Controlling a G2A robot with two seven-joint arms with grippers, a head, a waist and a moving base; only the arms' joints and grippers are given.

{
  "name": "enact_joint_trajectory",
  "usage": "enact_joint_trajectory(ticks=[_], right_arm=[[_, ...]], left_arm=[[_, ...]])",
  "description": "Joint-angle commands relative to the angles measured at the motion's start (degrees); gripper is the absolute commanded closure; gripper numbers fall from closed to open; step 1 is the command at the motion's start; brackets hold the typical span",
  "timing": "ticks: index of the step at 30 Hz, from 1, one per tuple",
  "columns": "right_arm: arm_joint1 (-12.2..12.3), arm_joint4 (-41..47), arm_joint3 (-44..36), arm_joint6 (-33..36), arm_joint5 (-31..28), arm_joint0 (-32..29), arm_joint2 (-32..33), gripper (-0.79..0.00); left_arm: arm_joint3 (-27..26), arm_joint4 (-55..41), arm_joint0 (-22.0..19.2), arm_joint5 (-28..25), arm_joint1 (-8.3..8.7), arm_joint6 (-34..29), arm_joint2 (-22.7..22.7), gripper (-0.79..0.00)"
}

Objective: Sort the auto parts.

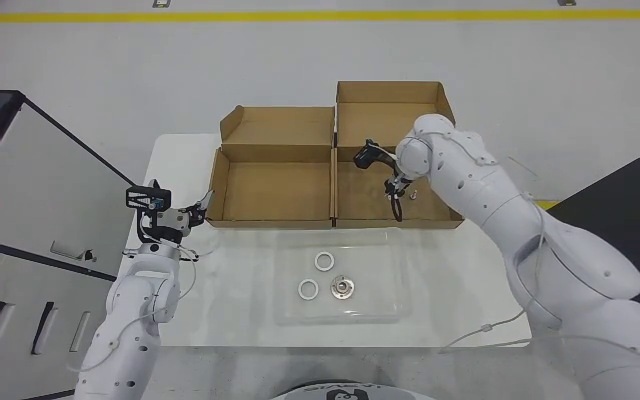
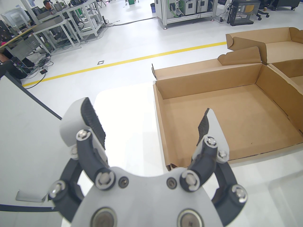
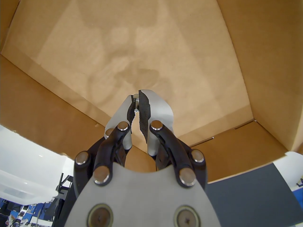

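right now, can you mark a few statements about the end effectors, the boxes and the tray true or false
1. The right end effector is shut on a small screw above the floor of the right cardboard box. True.
2. The left end effector grips a ring. False: it is open and holds nothing.
3. The clear tray holds two white rings and a metal part. True.
4. The two boxes stand at opposite ends of the table. False: the left cardboard box sits side by side with the right cardboard box.
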Motion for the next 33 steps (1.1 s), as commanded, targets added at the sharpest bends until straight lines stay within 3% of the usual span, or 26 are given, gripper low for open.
enact_joint_trajectory(ticks=[1,5,6,7,16,19,21,22,23,25,27,33], right_arm=[[-0.3,-0.2,0.7,0.0,-0.1,0.1,0.0,0.0],[-0.9,-0.3,2.0,-0.1,-0.1,0.3,0.1,0.0],[-1.1,-0.4,2.3,-0.1,-0.2,0.4,0.1,-0.086],[-1.2,-0.4,2.6,-0.1,-0.2,0.4,0.2,-0.108],[-2.2,-0.8,4.7,-0.4,-0.8,0.6,0.6,-0.16],[-2.4,-1.0,5.2,-0.3,-0.9,0.9,1.0,-0.336],[-2.4,-1.0,5.2,-0.2,-1.0,1.1,1.3,-0.388],[-2.3,-1.1,5.2,-0.3,-1.0,1.3,1.5,-0.453],[-2.2,-1.1,5.2,-0.3,-1.0,1.3,1.8,-0.573],[-2.0,-1.0,4.8,-0.3,-1.0,1.6,2.4,-0.634],[-1.7,-1.2,4.4,-0.2,-0.8,1.8,3.0,-0.757],[0.1,0.8,1.2,0.1,0.4,1.8,6.7,-0.785]], left_arm=[[0.0,0.0,0.0,0.0,0.0,0.0,0.0,-0.785],[0.0,0.0,0.0,0.0,0.0,0.0,0.0,-0.785],[0.0,0.0,0.0,0.0,0.0,0.0,0.0,-0.785],[0.0,0.0,0.0,0.0,0.0,0.0,0.0,-0.785],[0.0,0.0,0.0,0.0,0.0,0.0,0.0,-0.785],[0.0,0.0,0.0,0.0,0.0,0.0,0.0,-0.785],[0.0,0.0,0.0,0.0,0.0,0.0,0.0,-0.785],[0.0,0.0,0.0,0.0,0.0,0.0,0.0,-0.785],[0.0,0.0,0.0,0.0,0.0,0.0,0.0,-0.785],[0.0,0.0,0.0,0.0,0.0,0.0,0.0,-0.785],[0.0,0.0,0.0,0.0,0.0,0.0,0.0,-0.785],[0.0,0.0,0.0,0.0,0.0,0.0,0.0,-0.785]])
